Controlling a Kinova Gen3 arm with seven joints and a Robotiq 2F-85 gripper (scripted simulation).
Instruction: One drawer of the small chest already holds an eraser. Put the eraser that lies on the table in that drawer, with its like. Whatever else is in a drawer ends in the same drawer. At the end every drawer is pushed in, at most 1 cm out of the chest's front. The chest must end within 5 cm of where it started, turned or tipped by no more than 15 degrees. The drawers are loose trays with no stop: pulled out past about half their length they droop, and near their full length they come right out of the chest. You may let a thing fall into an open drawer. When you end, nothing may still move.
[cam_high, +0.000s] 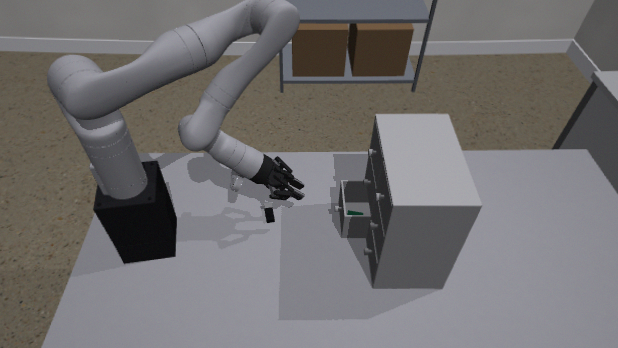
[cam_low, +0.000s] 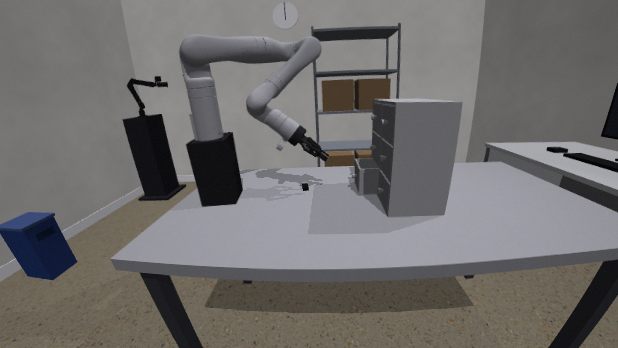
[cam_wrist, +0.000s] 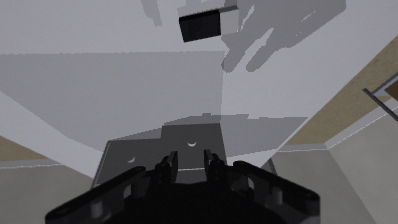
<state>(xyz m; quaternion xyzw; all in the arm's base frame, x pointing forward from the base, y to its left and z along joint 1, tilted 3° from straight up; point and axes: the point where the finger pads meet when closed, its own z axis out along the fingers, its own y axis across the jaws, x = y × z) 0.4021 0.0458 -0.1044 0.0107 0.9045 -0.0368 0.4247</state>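
The eraser, a small block with a black sleeve (cam_high: 270, 215) (cam_low: 305, 187) (cam_wrist: 200, 26) and a white end (cam_wrist: 229, 21), lies on the table left of the chest. The grey chest (cam_high: 425, 160) (cam_low: 425, 160) stands upright. Its bottom far drawer (cam_high: 356, 229) (cam_low: 369, 180) (cam_wrist: 192, 134) is pulled partly out and looks level; the other drawers look pushed in. A green thing (cam_high: 355, 213) lies inside the open drawer, partly hidden by its near wall. My gripper (cam_high: 302, 190) (cam_low: 327, 157) (cam_wrist: 190, 158) is partly open and empty, in the air between the eraser and the open drawer, touching neither.
The table (cam_high: 200, 300) (cam_low: 250, 240) carries the arm's black base (cam_high: 140, 230) (cam_low: 215, 172) at the left. Small knobs stick out of the chest's front, including one on the open drawer. A shelf with brown boxes (cam_high: 320, 50) stands behind the table.
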